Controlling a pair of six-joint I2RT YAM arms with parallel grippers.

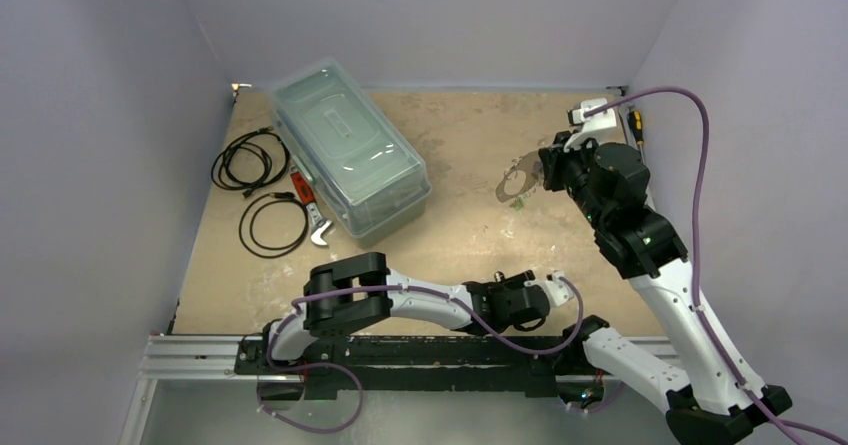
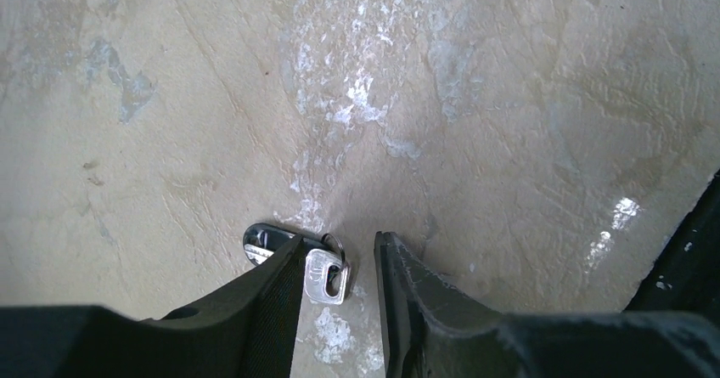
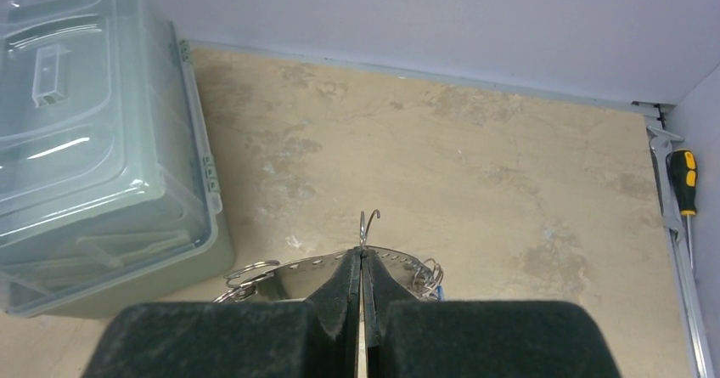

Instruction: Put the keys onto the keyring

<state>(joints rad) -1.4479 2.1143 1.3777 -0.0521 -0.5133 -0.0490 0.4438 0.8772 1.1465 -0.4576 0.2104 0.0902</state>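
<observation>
- Clenched in the right gripper (image 3: 362, 256): the keyring (image 3: 297, 267), pinched at the top edge of its pale band, jaws pressed flat together on it.
- Along that band, a row of tiny holes, with small metal rings (image 3: 251, 271) hanging near both ends; just above the fingertips, a thin wire hook (image 3: 368, 223).
- From above, keyring at the far right of the counter (image 1: 450, 235), with a green key (image 1: 517, 203) just below it; hanging from the band or lying loose, cannot tell.
- Released, jaws standing apart: the left gripper (image 2: 340, 242), low over the counter near its front edge.
- Between those jaws, a silver key (image 2: 326, 278) lying flat, tight against one finger (image 2: 263, 306) and clear of the other, with a small ring at its top end.
- Partly hidden under that same finger, a dark glossy oval piece (image 2: 259, 242); joined to the silver key or separate, cannot tell.
- Silver key well apart from the keyring, not yet threaded on.
- Left of centre, a clear lidded box (image 1: 350, 150); beside it, two coils of black cable (image 1: 250, 160) and a red-handled tool (image 1: 303, 187).
- Against the right wall, a yellow-and-black screwdriver (image 3: 683, 178).
</observation>
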